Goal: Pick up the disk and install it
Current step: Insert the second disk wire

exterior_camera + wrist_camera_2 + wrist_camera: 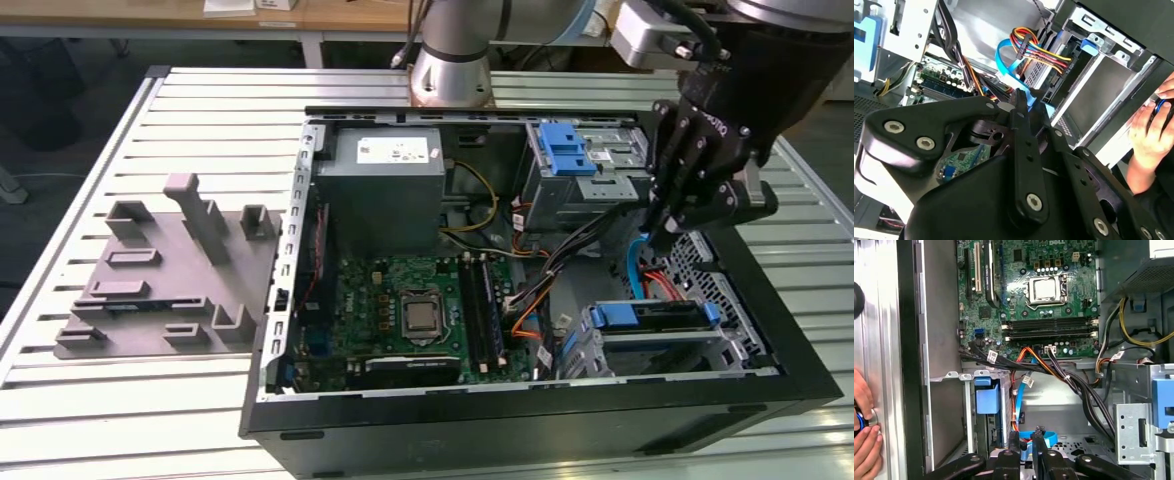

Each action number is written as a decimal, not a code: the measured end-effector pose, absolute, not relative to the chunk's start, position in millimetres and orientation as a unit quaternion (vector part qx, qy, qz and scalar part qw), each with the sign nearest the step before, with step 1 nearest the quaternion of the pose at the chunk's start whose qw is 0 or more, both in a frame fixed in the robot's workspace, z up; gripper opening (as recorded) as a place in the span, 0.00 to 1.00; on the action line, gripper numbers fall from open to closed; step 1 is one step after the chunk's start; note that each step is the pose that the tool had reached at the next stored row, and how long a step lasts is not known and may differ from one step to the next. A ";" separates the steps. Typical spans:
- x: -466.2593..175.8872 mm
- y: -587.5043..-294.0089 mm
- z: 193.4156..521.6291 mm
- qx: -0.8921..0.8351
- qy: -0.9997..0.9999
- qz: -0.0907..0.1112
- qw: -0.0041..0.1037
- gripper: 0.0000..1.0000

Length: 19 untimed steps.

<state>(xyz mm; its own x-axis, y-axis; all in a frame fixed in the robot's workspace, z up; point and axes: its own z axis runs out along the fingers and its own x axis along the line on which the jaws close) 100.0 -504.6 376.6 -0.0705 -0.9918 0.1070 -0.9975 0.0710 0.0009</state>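
Hand [663,232] hangs inside the open PC case [400,415] on the exterior view's right, fingers [1014,442] nearly together, nothing visibly clamped between them. Disk [650,316] with blue rails sits in the lower drive bay, just below and toward the case front from the hand, apart from it. Blue cable [1019,400] runs beside the fingertips. A person's hand [1149,132] rests on the counter [200,100] outside the case.

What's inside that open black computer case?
Inside the case: a green motherboard, a grey power-supply box, bundled cables and blue-latched drive cages. The gripper covers part of the interior.
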 end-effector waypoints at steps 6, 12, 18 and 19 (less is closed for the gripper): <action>100.4 -504.8 373.2 0.681 -0.731 0.037 0.040 0.25; 101.1 -511.2 368.6 0.680 -0.731 0.036 0.040 0.25; 101.6 -519.3 362.9 0.680 -0.731 0.036 0.039 0.25; 101.7 -520.1 361.6 0.680 -0.731 0.036 0.039 0.25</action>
<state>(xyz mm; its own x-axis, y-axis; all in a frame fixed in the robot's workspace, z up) 101.7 -520.1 361.6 -0.0713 -0.9918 0.1063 -0.9974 0.0718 0.0009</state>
